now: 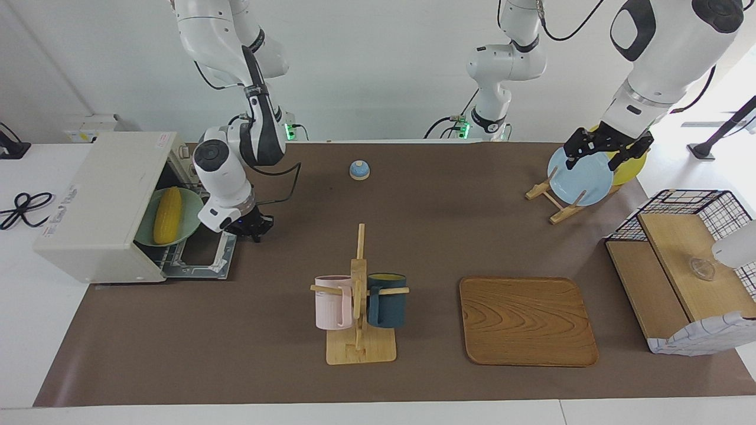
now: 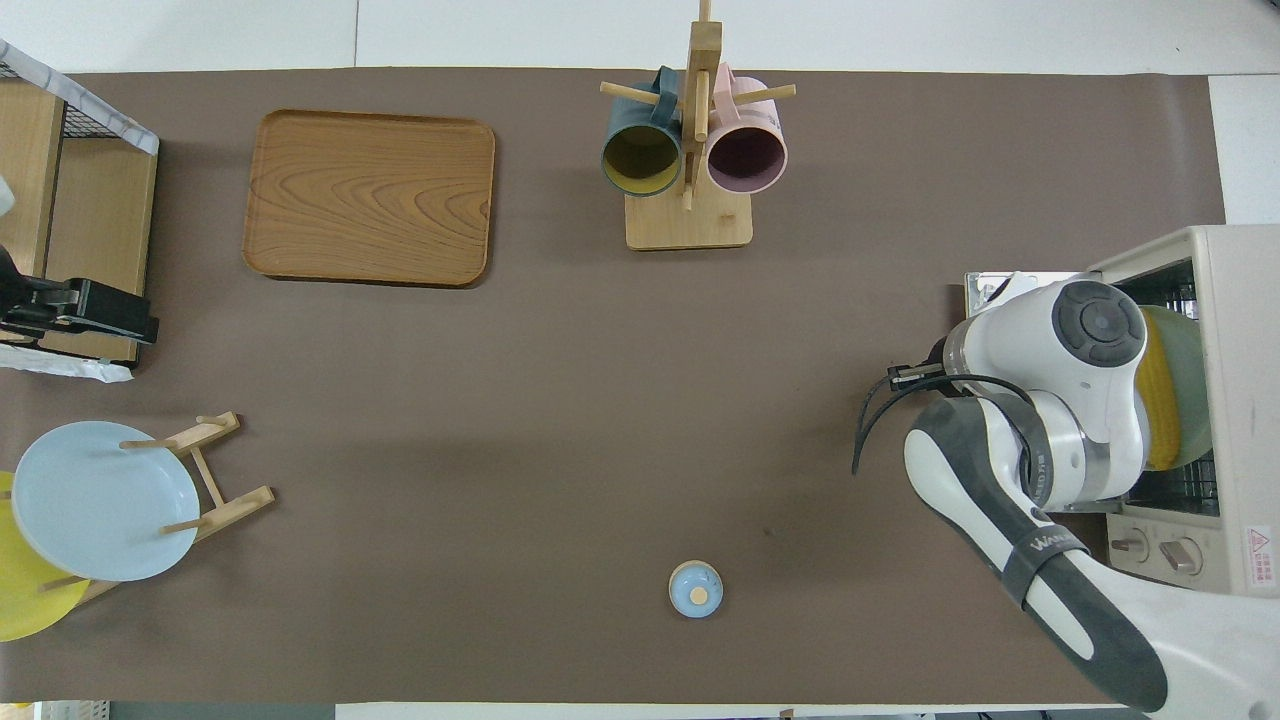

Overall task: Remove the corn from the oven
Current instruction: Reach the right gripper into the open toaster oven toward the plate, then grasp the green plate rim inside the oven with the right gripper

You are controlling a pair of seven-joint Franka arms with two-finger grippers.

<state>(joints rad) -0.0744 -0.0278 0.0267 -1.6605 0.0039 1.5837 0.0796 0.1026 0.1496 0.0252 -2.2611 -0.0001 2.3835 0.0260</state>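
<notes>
A: Bright yellow corn cob (image 1: 167, 215): where?

B: Lying lengthwise on a round pale green plate (image 1: 189, 223), on the wire rack inside the boxy cream-white toaster oven (image 1: 100, 195). Dark glass door (image 1: 204, 258) dropped flat on the table, mouth open.

A: Right gripper (image 1: 254, 229)?

B: Fingertips pressed together, nothing between them, low over the door's outer edge, clear of the corn. Left gripper (image 1: 608, 147) spread wide, waiting high beside the pale blue plate (image 1: 582, 177) in its wooden stand (image 1: 552, 203), at the left arm's end of the table.

A: Step in hand, then?

B: Probably the reach for the cob. Best to part the fingers before going in, enter low and level under the oven's roof, and straddle the cob across its thick middle rather than its tapered tip.

A: Risks?

B: Rolling on the smooth plate, or dragging the plate out along the rack. Better to close gently, lift just clear of the plate, then draw straight out over the door.
</notes>
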